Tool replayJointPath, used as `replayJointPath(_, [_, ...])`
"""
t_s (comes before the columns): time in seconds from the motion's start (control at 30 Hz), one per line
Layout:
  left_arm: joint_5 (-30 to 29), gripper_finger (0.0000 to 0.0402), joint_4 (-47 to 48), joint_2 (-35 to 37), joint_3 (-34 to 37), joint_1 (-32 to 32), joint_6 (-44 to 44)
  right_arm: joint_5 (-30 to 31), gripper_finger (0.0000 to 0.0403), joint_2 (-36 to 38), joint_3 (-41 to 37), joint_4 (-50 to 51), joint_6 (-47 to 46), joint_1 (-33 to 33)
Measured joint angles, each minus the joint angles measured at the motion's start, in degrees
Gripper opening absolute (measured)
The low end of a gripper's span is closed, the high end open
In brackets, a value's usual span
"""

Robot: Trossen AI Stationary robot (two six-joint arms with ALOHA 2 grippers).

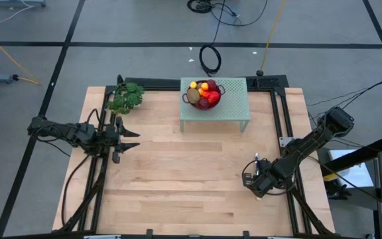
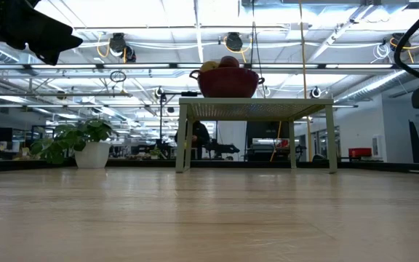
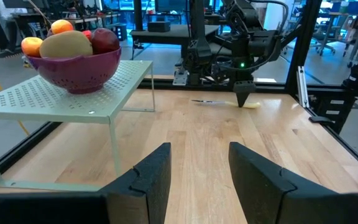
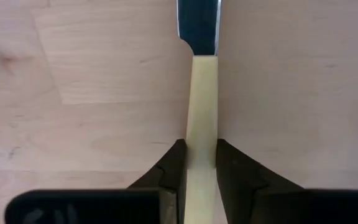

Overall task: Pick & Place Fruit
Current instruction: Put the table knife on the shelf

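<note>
fruit [image 1: 205,93] piled in a dark red bowl [image 1: 194,101] up on the little green rack [image 1: 234,109], leafy sprig [image 1: 126,99] beside it, left gripper [image 1: 132,139] hovering spread, right gripper [image 1: 252,178] pinching the yellow-handled knife [image 4: 202,124] flat on the wooden table [image 1: 178,179], well apart from the bowl

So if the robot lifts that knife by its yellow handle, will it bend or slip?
Probably no bending: the knife looks straight and stiff. It might slip or swivel, since the right end effector pinches only a smooth, narrow handle. It looks thin, so likely light.
</note>
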State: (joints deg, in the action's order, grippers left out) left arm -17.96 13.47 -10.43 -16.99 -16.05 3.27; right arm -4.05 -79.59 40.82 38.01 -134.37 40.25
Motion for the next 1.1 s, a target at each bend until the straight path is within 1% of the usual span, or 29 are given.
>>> replayJointPath(0.3, [0.00,0.0161,-0.01,0.01,0.00,-0.01,-0.01,0.37,0.0055,0.47,0.20,0.14,-0.39,-0.02])
replayJointPath(0.63, [0.00,0.0161,-0.02,0.01,0.00,0.01,-0.07,5.93,0.0055,5.38,0.28,3.01,-0.49,0.10])
replayJointPath(0.73, [0.00,0.0161,-0.02,0.01,0.00,0.00,-0.04,8.72,0.0055,8.16,0.29,5.45,-0.13,0.11])
replayJointPath(0.93, [0.00,0.0161,-0.02,-0.01,0.00,0.00,-0.07,12.09,0.0055,14.92,0.31,13.18,0.22,0.11])
replayJointPath(1.1, [0.00,0.0161,-0.09,0.00,0.00,0.00,-0.07,17.46,0.0055,21.67,0.31,19.90,0.87,-0.12])
